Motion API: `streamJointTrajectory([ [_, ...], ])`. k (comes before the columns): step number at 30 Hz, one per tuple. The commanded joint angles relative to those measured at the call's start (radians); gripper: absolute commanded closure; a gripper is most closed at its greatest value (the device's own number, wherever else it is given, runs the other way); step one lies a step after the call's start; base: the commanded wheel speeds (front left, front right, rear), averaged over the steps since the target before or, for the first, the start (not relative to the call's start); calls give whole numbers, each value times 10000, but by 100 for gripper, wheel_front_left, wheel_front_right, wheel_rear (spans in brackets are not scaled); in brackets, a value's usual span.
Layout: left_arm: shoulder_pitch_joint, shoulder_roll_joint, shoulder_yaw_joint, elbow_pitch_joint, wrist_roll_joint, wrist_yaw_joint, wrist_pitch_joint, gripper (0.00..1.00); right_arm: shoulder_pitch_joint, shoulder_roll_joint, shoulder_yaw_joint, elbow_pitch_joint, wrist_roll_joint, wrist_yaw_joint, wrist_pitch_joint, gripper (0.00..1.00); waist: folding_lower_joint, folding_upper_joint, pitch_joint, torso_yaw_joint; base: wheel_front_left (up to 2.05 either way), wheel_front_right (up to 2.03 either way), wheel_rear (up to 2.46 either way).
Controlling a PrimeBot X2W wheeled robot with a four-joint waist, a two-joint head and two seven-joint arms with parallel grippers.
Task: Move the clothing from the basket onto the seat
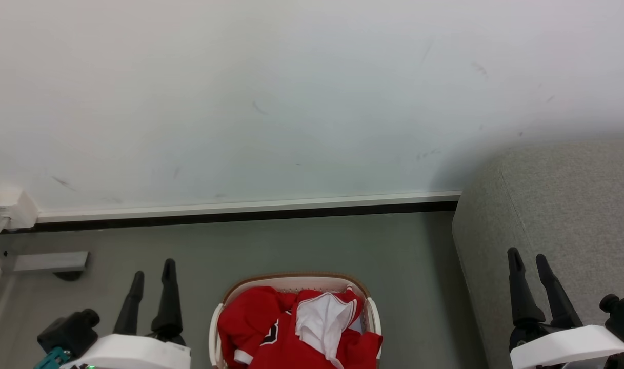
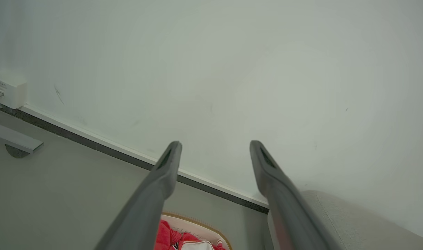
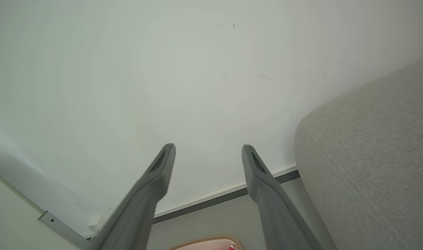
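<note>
A pale wall [image 1: 291, 92] backs the scene. The grey sofa [image 1: 558, 205], which is the seat, stands at the robot's right on the grey floor [image 1: 291, 246]. The white laundry basket [image 1: 291, 277] sits on the floor straight ahead, near the sofa's side, with the red jerseys [image 1: 260, 318] heaped inside. The left pincer [image 1: 153, 269] and right pincer [image 1: 528, 254] hang either side of it, both spread wide and empty. The first pick seems pending: one pincer must drop into the basket and close on a fold.

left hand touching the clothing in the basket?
Apart. Head view: the left hand stands open beside the basket, with a strip of bare floor between it and the clothing.
</note>
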Motion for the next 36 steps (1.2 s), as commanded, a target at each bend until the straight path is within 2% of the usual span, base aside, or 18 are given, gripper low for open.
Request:
streamJointTrajectory([
  [1,-177,107,-26,-164,410,25,-87,0,-223,-88,53,-15,-354,-11,-95,0,0,-1,1,-4,0,0,0],
  [36,-138,152,-198,-132,3609,312,-919,0,-347,-2,468,337,-3212,-17,-908,0,0,-1,14,-99,0,0,0],
])
